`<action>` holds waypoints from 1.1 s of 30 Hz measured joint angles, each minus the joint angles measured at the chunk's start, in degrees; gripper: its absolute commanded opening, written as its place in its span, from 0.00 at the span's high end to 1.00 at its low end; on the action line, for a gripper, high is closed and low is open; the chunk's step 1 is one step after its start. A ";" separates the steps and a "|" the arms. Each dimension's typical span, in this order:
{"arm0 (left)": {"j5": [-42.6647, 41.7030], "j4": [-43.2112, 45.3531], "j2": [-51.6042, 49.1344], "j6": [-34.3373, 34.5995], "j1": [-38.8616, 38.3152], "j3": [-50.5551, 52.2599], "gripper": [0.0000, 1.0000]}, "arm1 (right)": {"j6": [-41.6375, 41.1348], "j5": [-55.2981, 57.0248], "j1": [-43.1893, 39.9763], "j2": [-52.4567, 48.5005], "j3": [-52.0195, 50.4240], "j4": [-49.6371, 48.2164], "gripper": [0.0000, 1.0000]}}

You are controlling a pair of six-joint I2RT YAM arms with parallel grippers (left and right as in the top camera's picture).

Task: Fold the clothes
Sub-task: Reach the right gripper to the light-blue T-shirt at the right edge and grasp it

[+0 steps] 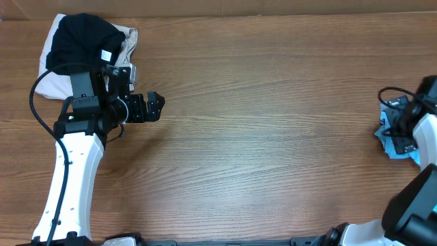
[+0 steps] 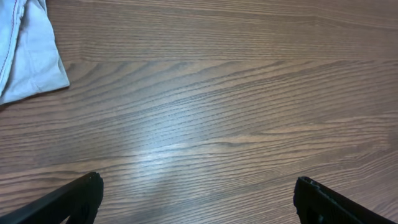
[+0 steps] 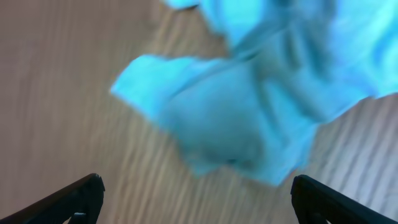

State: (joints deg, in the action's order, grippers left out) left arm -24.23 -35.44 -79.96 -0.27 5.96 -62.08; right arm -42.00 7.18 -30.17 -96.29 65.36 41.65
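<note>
A crumpled sky-blue T-shirt (image 1: 395, 141) lies at the table's right edge, and my right arm (image 1: 425, 119) reaches over it. In the blurred right wrist view the sky-blue T-shirt (image 3: 249, 106) fills the upper middle, just ahead of my right gripper (image 3: 196, 194), which is open with only wood between its fingers. A pile of clothes sits at the back left: a black garment (image 1: 82, 39) on top of a pale one (image 1: 53, 82). My left gripper (image 1: 154, 106) hovers open over bare wood to the right of that pile. The left gripper (image 2: 198, 194) holds nothing.
A corner of pale grey cloth (image 2: 31, 56) shows at the top left of the left wrist view. The wooden table (image 1: 273, 123) stretches between the two arms. A black cable (image 1: 35, 102) loops beside the left arm.
</note>
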 measured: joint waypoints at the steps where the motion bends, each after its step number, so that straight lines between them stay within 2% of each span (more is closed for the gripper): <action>1: -0.02 0.13 0.00 0.00 0.00 0.00 0.00 | 0.09 0.55 -0.70 -0.74 0.00 0.09 0.00; 6: -0.02 0.35 0.02 0.00 0.00 0.00 0.00 | 0.90 2.56 -2.75 -5.64 -0.02 0.39 0.00; 9: -0.02 0.39 0.00 -0.13 -0.15 0.00 0.00 | 1.33 3.34 -3.13 -8.07 -0.48 -0.37 0.09; 11: -0.04 0.57 0.00 -0.15 -0.37 0.00 0.00 | 1.36 3.56 -3.13 -8.83 -0.79 -0.92 0.31; 12: -0.11 0.57 0.02 -0.15 -0.48 0.00 0.00 | 1.31 3.58 -3.13 -9.07 -0.87 -1.27 0.39; 15: -0.22 0.74 0.00 -0.15 -0.55 0.00 0.00 | 2.34 3.56 -3.13 -9.31 -0.98 -2.05 0.51; 17: -0.22 0.85 0.00 -0.17 -0.55 0.00 0.01 | 4.68 2.95 -3.10 -9.31 -1.03 -3.10 0.66; 20: -0.24 1.18 0.02 -0.15 -0.55 -0.02 0.03 | 7.85 0.98 -2.99 -9.31 -1.09 -4.59 0.96; 25: -0.24 1.62 0.00 -0.15 -0.55 -0.02 0.07 | 11.91 -2.25 -1.73 -9.31 -1.09 -5.60 0.96; 29: -0.22 1.62 0.00 -0.13 -0.55 -0.02 0.16 | 13.66 -3.02 0.81 -9.31 -1.09 -5.62 0.96; 33: -0.24 3.43 0.00 -0.15 -0.55 -0.02 0.17 | 15.76 -6.40 4.85 -9.31 -1.05 -6.19 0.96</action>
State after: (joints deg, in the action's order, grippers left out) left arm -24.47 -32.01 -79.96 -0.43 5.41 -62.11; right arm -26.24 0.78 -25.32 -105.60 64.31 35.46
